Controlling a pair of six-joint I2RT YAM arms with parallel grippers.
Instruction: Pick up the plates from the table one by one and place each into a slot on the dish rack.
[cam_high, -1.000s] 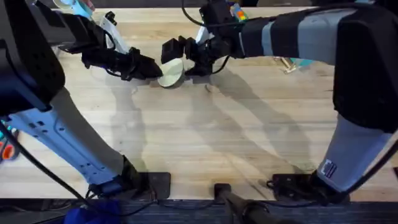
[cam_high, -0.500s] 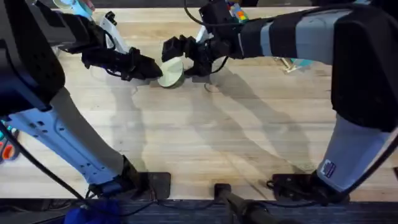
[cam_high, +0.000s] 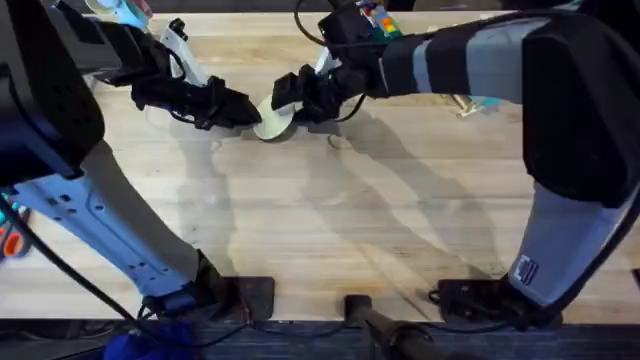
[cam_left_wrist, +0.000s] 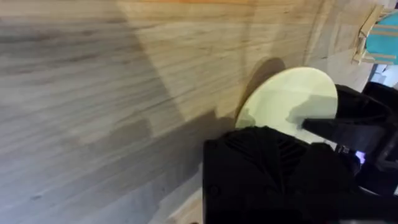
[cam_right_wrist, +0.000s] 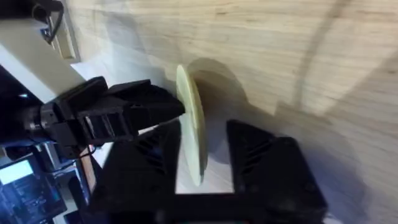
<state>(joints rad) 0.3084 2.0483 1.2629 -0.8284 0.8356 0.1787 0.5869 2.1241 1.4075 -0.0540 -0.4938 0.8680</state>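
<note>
overhead showed the table (cam_high: 330, 230), a broad light wooden top with plank grain, as the biggest thing in view, with both arms reaching over its far half toward the middle. the right arm came across from the lower right base, and the right gripper (cam_high: 298, 98) sat at the cream plate (cam_high: 274, 120), which was tipped up on its edge rather than lying flat on the wood. from the right wrist, that plate (cam_right_wrist: 192, 127) stood edge-on between the right gripper's (cam_right_wrist: 208, 165) two black fingers, with a gap visible on at least one side, so the jaws were open around it and not pressing it. the left arm reached in from the lower left, and the left gripper (cam_high: 238, 108) met the plate's other side; its jaws appeared closed on the rim, as the right wrist view showed the left gripper (cam_right_wrist: 171, 107) pinching the plate's far edge. the left wrist view showed the plate's (cam_left_wrist: 287, 102) pale face just past its own black finger housing, with the wooden dish rack (cam_left_wrist: 367, 34) at the corner holding a teal plate (cam_left_wrist: 384, 38).
</note>
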